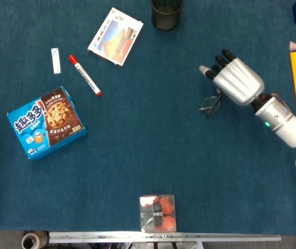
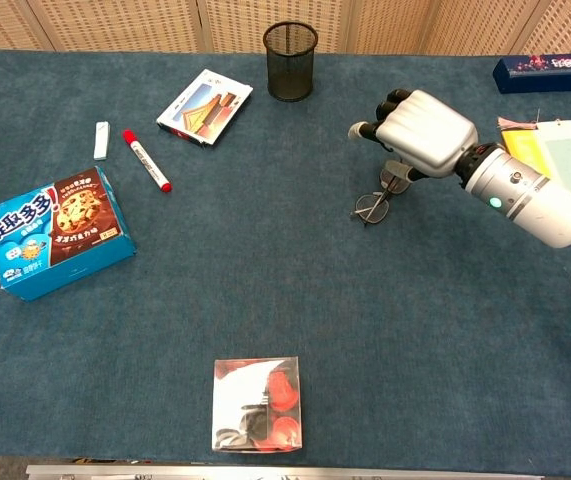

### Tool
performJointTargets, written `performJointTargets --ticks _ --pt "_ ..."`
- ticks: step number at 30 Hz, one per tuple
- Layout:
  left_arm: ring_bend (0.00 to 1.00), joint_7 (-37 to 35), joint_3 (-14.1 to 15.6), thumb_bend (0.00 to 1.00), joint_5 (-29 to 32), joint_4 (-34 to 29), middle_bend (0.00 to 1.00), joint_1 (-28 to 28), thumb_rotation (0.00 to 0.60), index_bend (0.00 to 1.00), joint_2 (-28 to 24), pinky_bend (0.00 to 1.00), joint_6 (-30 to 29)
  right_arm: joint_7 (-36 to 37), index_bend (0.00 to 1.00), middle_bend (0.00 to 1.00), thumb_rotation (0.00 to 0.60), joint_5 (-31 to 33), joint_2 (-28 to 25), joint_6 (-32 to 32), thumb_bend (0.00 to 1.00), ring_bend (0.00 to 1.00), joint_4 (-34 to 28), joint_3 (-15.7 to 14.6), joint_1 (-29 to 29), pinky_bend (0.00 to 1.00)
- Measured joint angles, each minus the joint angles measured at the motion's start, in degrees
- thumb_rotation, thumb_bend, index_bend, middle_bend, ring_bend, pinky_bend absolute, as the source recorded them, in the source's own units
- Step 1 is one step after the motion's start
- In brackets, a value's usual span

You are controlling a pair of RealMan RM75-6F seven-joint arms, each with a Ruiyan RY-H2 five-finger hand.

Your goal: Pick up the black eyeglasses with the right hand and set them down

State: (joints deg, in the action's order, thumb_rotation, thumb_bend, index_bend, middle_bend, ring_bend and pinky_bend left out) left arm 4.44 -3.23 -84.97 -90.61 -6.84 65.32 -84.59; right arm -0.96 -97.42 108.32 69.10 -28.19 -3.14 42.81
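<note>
Poised palm-down over glasses [image 2: 375,203] on the blue cloth [image 2: 365,330], right hand [image 2: 420,132] with fingers loosely curled, grip not discernible; likely light, thin-framed, fragile and slippery at the lenses, best pinched at the bridge or temple.

A blue carpeted table [image 2: 265,300] stands before tan woven panels [image 2: 115,22] behind it.

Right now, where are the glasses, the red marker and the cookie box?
black eyeglasses [image 2: 371,207], chest view, on a lens.
red marker [image 1: 85,75], head view, middle of its barrel.
cookie box [image 1: 46,122], head view, middle of its top face.
</note>
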Motion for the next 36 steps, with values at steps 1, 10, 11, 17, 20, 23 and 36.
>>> performJointTargets --ticks 1,10,11,17,20,23,36 --pt "0.3 0.0 0.0 0.06 0.0 0.0 0.37 0.0 0.6 0.6 0.0 0.46 0.0 0.0 0.28 0.58 0.6 -0.1 0.0 -0.1 0.3 0.32 0.1 -0.1 -0.1 0.28" --pt "0.3 0.0 0.0 0.06 0.0 0.0 0.37 0.0 0.6 0.6 0.0 0.46 0.0 -0.5 0.28 0.58 0.6 -0.7 0.3 -0.4 0.3 0.32 0.3 -1.1 -0.4 0.28" --pt "0.3 0.0 0.0 0.06 0.0 0.0 0.37 0.0 0.6 0.6 0.0 0.46 0.0 -0.6 0.28 0.58 0.6 -0.7 0.3 -0.4 0.3 0.32 0.3 -1.1 -0.5 0.28" --pt "0.3 0.0 0.0 0.06 0.0 0.0 0.37 0.0 0.6 0.6 0.0 0.46 0.0 -0.7 0.28 0.58 0.6 -0.8 0.4 -0.7 0.3 0.32 0.7 -1.5 -0.8 0.28" --pt "0.3 0.0 0.0 0.06 0.0 0.0 0.37 0.0 0.6 0.6 0.0 0.46 0.0 -0.7 0.28 0.58 0.6 -0.9 0.4 -0.8 0.3 0.32 0.8 -1.7 -0.9 0.28" --pt "0.3 0.0 0.0 0.06 0.0 0.0 0.37 0.0 0.6 0.6 0.0 0.46 0.0 -0.6 0.28 0.58 0.6 -0.9 0.6 -1.0 0.3 0.32 1.0 -1.8 -1.1 0.28" --pt "0.3 0.0 0.0 0.06 0.0 0.0 0.37 0.0 0.6 0.6 0.0 0.46 0.0 0.2 0.28 0.58 0.6 -1.0 1.1 -0.6 0.3 0.32 2.5 -2.3 -1.9 0.28"
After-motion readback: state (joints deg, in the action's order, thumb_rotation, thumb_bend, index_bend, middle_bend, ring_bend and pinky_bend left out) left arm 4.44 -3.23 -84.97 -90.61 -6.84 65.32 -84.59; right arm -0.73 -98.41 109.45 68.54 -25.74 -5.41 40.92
